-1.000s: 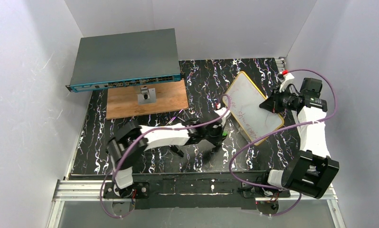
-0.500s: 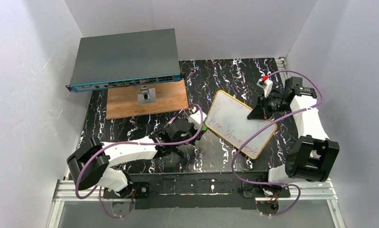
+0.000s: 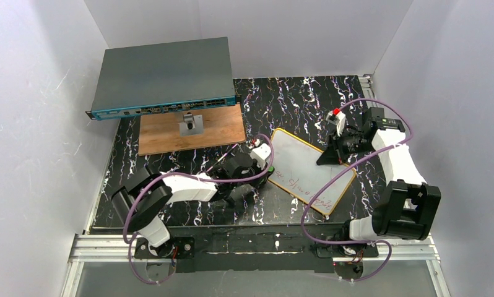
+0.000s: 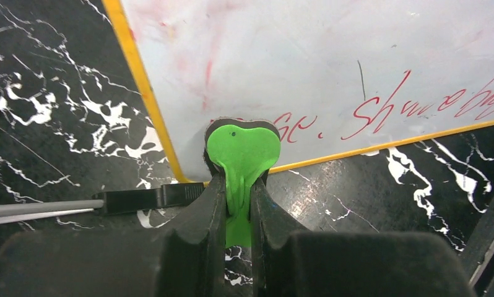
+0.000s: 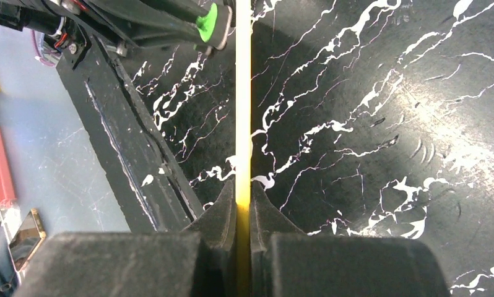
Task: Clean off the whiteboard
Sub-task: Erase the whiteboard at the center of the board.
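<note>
Whiteboard (image 4: 331, 55) bears red script (image 4: 418, 102), perhaps "Shwebe", partly smeared.

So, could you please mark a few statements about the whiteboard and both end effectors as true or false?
1. The left end effector is shut on the green eraser. True.
2. The whiteboard is wiped clean. False: red writing shows along one edge.
3. The right end effector pinches the whiteboard's rim. True.
4. The eraser lies on the wooden board. False: it is held at a corner of the whiteboard.
</note>
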`<control>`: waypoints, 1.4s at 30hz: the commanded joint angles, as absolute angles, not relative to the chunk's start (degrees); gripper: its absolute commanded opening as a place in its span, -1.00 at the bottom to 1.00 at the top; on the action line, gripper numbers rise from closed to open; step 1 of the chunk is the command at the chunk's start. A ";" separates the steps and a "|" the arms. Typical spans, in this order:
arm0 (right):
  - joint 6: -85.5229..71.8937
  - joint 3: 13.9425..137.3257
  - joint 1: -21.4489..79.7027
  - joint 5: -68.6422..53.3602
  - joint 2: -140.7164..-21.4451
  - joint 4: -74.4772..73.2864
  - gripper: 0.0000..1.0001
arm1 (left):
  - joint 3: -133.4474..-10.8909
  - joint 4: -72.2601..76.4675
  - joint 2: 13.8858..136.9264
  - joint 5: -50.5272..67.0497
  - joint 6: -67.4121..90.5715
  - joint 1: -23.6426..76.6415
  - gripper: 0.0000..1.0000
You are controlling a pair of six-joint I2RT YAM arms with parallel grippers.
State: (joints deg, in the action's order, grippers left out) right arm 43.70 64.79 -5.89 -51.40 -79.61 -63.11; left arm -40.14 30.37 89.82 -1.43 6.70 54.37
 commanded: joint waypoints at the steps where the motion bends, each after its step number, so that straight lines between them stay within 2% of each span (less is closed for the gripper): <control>1: 42.90 65.48 -5.45 -54.54 -81.10 -61.88 -0.97 | -42.42 35.20 92.68 -6.02 7.36 56.18 -1.00; 8: 42.90 65.48 -5.45 -54.40 -82.14 -61.49 -0.97 | -45.44 38.59 99.79 -16.95 5.74 56.34 -1.00; 14: 42.29 65.06 -5.45 -53.88 -82.23 -60.61 -0.97 | -48.39 38.93 101.25 -25.00 4.93 56.07 -1.00; 25: 42.19 64.86 -5.45 -53.48 -82.59 -60.71 -0.97 | -56.33 39.55 104.63 -19.53 4.29 53.79 -1.00; 42: 42.19 65.21 -5.47 -53.09 -83.07 -60.91 -0.97 | -60.38 33.98 107.08 -11.98 3.67 52.06 -1.00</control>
State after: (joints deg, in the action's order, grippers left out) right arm 38.44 65.06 -7.44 -50.37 -82.89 -55.48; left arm -58.61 33.95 104.71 -15.00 3.20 53.19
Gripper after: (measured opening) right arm 0.076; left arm 0.098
